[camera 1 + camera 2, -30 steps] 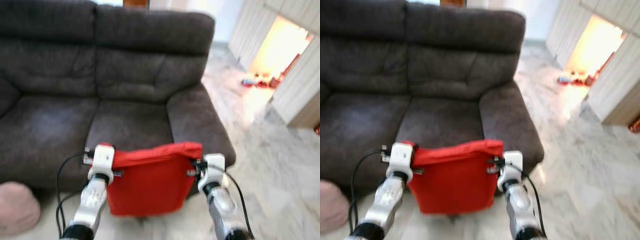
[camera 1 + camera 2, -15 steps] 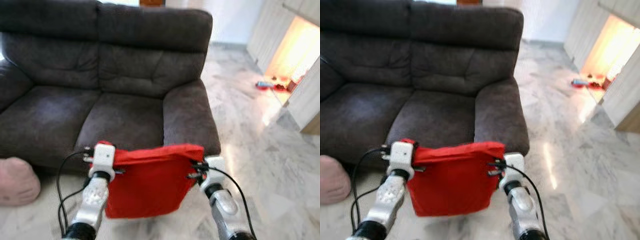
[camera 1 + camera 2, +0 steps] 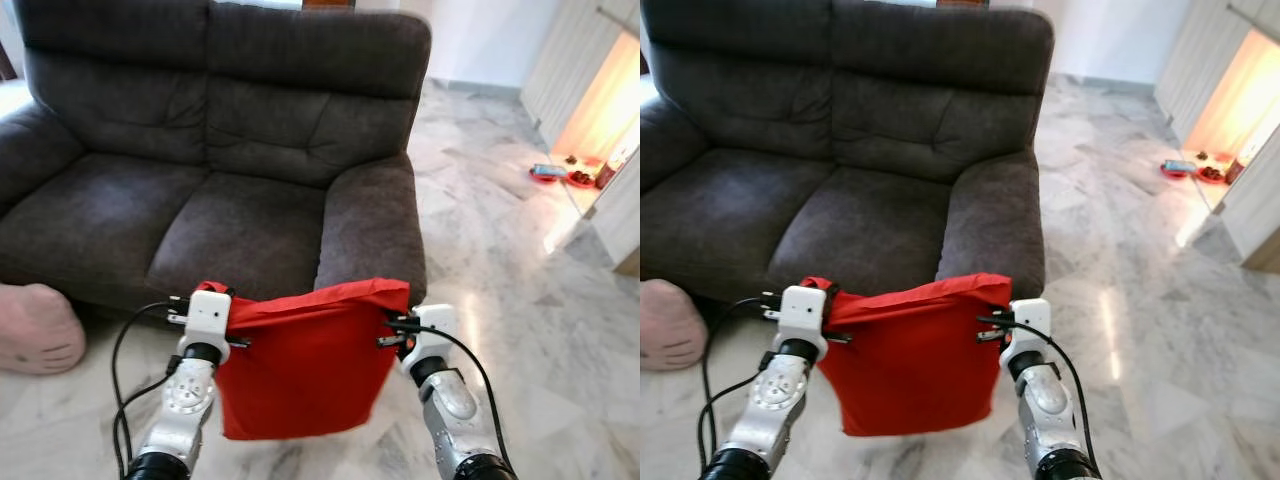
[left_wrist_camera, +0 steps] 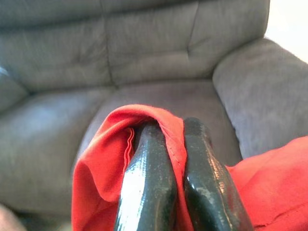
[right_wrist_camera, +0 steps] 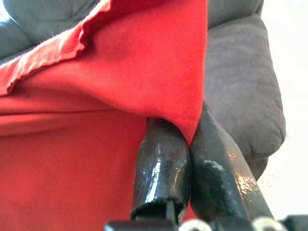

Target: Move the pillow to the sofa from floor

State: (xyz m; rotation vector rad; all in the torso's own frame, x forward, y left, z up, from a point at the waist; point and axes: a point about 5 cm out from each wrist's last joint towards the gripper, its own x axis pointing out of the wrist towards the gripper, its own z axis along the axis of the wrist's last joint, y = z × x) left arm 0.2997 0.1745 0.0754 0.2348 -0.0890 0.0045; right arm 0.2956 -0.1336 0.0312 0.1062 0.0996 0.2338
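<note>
A flat red pillow [image 3: 300, 365] hangs by its two top corners between my arms, over the marble floor in front of the dark grey sofa [image 3: 215, 160]. My left gripper [image 3: 215, 292] is shut on its left top corner, the red cloth pinched between the black fingers [image 4: 147, 178]. My right gripper [image 3: 400, 325] is shut on the right top corner, with the fingers [image 5: 161, 163] closed over the cloth edge. The sofa's seat cushions [image 3: 855, 225] lie just beyond the pillow, a little farther and to the left.
A pink cushion [image 3: 35, 328] lies on the floor at the sofa's left front corner. The sofa's right armrest [image 3: 372, 225] stands straight ahead. Open marble floor [image 3: 520, 300] stretches to the right, with small colourful items [image 3: 560, 175] by a bright doorway.
The camera has pulled back and turned left: the sofa sits farther off and more of the pink cushion shows. The pillow stays held between both grippers.
</note>
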